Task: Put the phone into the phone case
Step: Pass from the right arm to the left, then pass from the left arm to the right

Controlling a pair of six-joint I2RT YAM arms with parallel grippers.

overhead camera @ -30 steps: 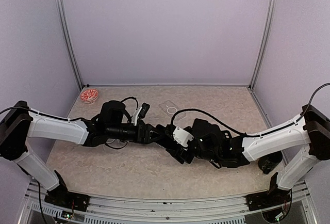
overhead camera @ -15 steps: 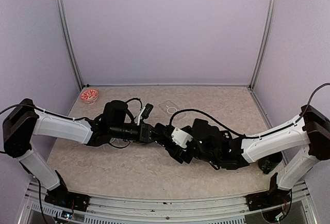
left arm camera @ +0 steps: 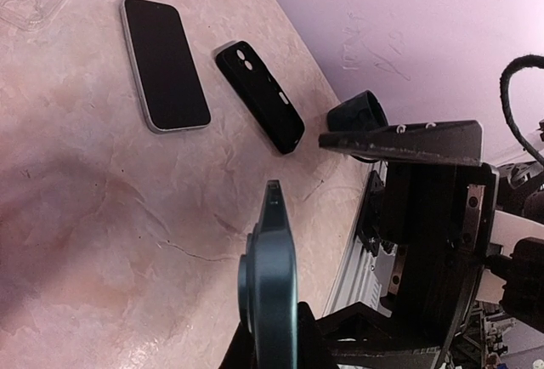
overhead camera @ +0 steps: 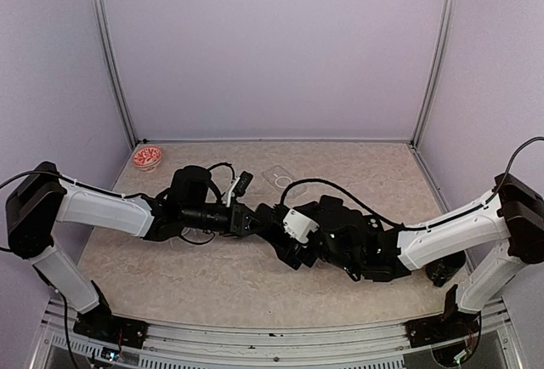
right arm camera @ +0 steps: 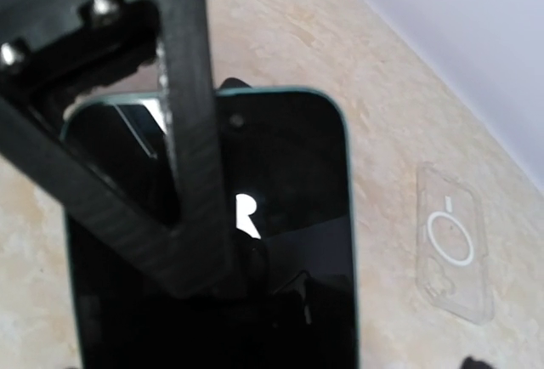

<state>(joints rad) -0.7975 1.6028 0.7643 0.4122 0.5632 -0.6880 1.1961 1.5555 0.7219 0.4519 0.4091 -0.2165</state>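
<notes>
A teal-edged phone (left arm camera: 274, 280) shows edge-on in the left wrist view, with my left gripper (left arm camera: 270, 339) shut on its lower end. In the right wrist view its black screen (right arm camera: 289, 216) fills much of the frame, and one right finger (right arm camera: 191, 173) crosses in front of it. In the top view, left gripper (overhead camera: 255, 218) and open right gripper (overhead camera: 285, 235) meet at the table's middle, above the surface. A black phone case (left arm camera: 259, 97) lies on the table beside a second, silver-edged phone (left arm camera: 166, 63). A clear phone case (overhead camera: 279, 175) lies further back.
A small red bowl (overhead camera: 147, 157) sits at the back left corner. A black round object (left arm camera: 357, 114) lies near the black case. The right gripper's finger (left arm camera: 399, 139) stands close to the held phone. Walls enclose the table on three sides.
My left gripper has closed on the teal phone after reaching a little to the right. My right gripper's jaws have widened around the phone.
</notes>
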